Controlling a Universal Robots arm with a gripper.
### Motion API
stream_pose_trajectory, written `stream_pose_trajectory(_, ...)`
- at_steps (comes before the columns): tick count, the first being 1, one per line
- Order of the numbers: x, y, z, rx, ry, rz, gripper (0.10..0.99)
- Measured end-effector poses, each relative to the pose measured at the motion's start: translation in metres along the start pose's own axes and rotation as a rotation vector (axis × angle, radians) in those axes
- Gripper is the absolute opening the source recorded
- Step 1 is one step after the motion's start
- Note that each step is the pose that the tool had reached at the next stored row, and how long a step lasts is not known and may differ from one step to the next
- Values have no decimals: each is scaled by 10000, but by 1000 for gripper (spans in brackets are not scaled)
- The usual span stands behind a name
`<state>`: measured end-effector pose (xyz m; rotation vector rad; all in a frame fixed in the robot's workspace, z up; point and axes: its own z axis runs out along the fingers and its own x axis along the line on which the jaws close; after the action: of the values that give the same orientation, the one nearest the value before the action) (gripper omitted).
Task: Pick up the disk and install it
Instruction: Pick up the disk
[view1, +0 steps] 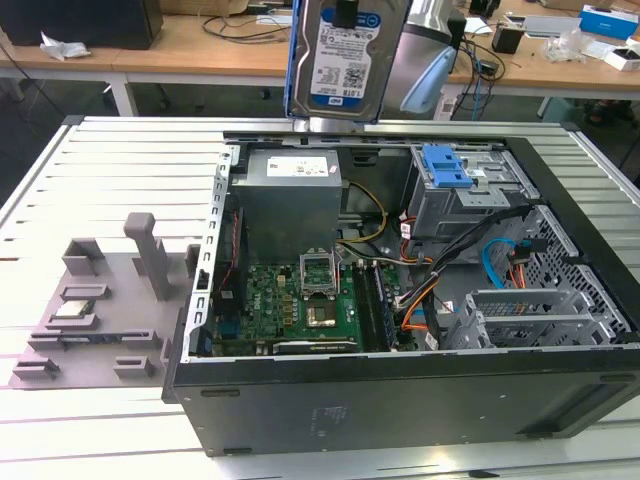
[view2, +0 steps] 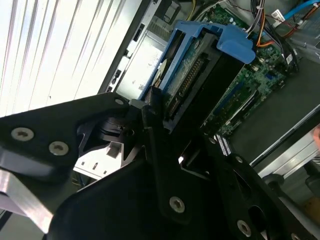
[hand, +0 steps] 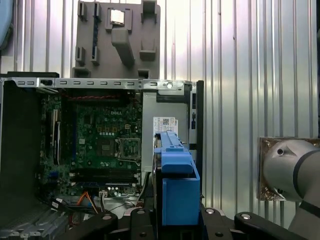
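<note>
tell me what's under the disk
The disk, clamped in the end effector, hangs over the open computer case: power supply and motherboard show below. The disk covers whatever lies directly beneath.

The silver, blue-railed disk (view1: 345, 60) hangs upright, label showing, above the open case (view1: 400, 400).

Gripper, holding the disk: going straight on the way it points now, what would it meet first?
Likely the power supply box in the open computer case: the gripper, shut on the disk, points down toward it, disk leading. Depth is unclear; the motherboard lies just beside.
</note>
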<state>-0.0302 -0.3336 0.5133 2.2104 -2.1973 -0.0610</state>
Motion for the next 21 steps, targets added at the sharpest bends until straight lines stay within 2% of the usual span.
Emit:
stream_pose_trajectory(2,0,-61,-2,0,0,1,361)
stream_pose_trajectory(9,56,-66,2,0,0,1,361)
stream_pose_trajectory(13,140,-66,3,0,1,2,361)
stream_pose_trajectory(14,182,-65,4,0,0,2,361)
stream_pose_trajectory(21,307,-65,8,0,0,1,361)
